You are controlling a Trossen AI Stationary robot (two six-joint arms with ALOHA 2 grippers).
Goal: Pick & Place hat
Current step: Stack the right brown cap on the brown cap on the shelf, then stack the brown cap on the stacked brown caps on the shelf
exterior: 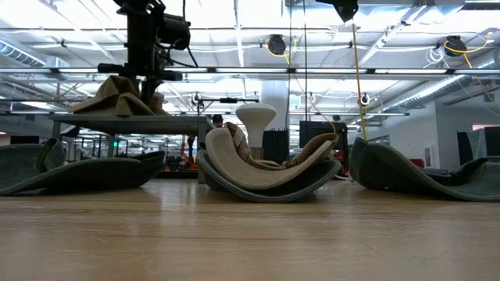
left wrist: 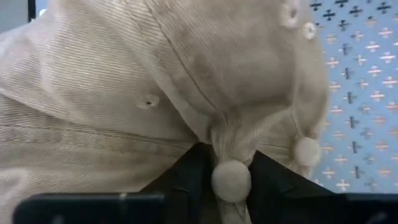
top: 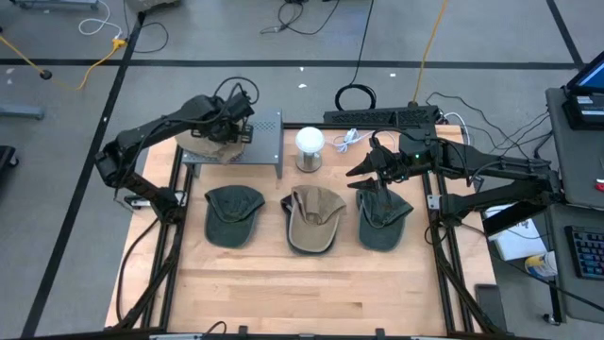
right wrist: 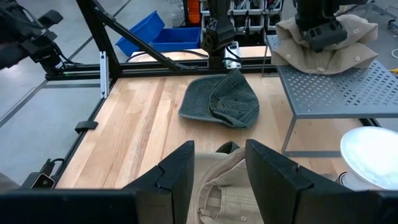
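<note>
Upper left of the overhead frame: the left gripper (top: 226, 127) sits on a tan hat (top: 209, 142) lying on a grey perforated shelf (top: 267, 140); whether its fingers grip or part, I cannot tell. Four more caps line the wooden table (top: 311, 283) below. At right, the right gripper (top: 373, 168), fingers spread and empty, waits above the rightmost dark cap (top: 382, 219)

- L arm is bent across to the rear-left of the table; left gripper (top: 226, 127) is pointed down, fingers (left wrist: 186, 177) seen slightly parted.
- R arm is stretched inward; right gripper (right wrist: 219, 163) is held level, fingers clearly apart, nothing between them.
</note>
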